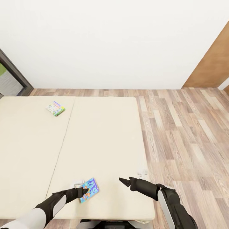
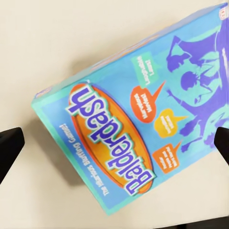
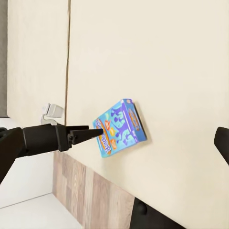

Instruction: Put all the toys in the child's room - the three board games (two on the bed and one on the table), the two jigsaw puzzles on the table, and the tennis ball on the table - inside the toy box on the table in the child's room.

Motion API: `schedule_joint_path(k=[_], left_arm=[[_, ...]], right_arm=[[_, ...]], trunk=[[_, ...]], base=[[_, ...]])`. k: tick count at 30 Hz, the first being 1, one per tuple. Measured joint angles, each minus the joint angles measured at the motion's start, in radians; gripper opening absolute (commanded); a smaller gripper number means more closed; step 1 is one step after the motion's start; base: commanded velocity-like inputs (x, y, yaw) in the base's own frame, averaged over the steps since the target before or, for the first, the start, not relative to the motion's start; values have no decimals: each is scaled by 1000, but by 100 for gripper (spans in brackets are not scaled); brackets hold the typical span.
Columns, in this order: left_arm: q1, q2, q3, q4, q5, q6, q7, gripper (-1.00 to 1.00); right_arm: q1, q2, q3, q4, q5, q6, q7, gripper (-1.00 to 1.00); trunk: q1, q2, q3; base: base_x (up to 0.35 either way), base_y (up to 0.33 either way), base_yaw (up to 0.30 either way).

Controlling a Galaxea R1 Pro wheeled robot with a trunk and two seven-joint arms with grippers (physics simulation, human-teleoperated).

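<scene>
Two board games lie on the beige bed (image 1: 105, 133). The mostly blue one (image 1: 90, 190) lies near the front edge, and the green-bordered one (image 1: 55, 108) lies far back on the left half. My left gripper (image 1: 84, 191) hovers at the blue box's near-left edge. In the left wrist view the blue board game (image 2: 138, 119) sits between the open black fingers (image 2: 9, 148), with a gap only at the left finger. My right gripper (image 1: 124, 182) hangs open over bare mattress to the right of the blue box (image 3: 119, 126), holding nothing. Toy box, table, jigsaw puzzles and tennis ball are out of view.
A seam (image 1: 65, 140) splits the mattress into two halves. Small white fittings (image 1: 142, 172) sit on my grippers. Wood-plank floor (image 1: 184, 136) runs along the right, a white wall stands behind, a dark window frame (image 1: 14, 76) at left and a brown panel (image 1: 211, 63) at right.
</scene>
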Motion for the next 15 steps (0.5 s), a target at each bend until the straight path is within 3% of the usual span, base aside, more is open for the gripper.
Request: schedule_joint_path(k=[15], left_arm=[[0, 53, -1, 3, 0, -43, -145, 100]], right_arm=[[0, 0, 1, 0, 0, 0, 0, 100]], trunk=[[0, 0, -3]], base=[[0, 0, 0]])
